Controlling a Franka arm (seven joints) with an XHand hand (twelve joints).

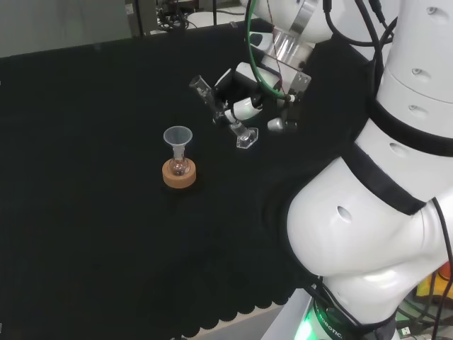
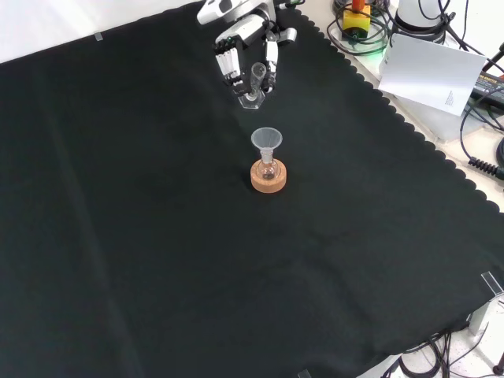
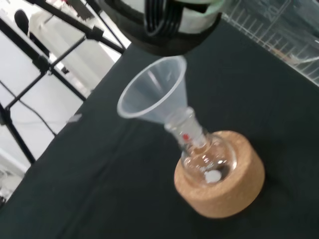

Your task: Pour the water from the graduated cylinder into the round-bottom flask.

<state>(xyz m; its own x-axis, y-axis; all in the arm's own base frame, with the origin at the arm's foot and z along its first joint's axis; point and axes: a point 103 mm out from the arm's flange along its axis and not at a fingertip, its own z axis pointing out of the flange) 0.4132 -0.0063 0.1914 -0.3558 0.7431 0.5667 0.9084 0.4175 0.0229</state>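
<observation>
A small round-bottom flask (image 1: 179,167) stands on a cork ring (image 1: 180,176) with a clear funnel (image 1: 178,134) in its neck. The hand (image 1: 244,88) is to the right of it and a little farther off in the head view. It is shut on the clear graduated cylinder (image 1: 221,110), which is tilted, its mouth up and to the left and its foot (image 1: 246,138) lower right. In the front view the hand (image 2: 246,38) and the cylinder's foot (image 2: 252,98) are above the funnel (image 2: 266,139) and flask (image 2: 268,167). The wrist view shows the funnel (image 3: 154,92), the flask (image 3: 208,158) with a small white piece at its bottom, and the cork ring (image 3: 224,186).
The arm's white links (image 1: 382,198) stand at the right of the head view. In the front view the cloth's scalloped edge (image 2: 409,134) runs down the right, with a white sheet (image 2: 431,72) and cables beyond it. Black cloth lies all round the flask.
</observation>
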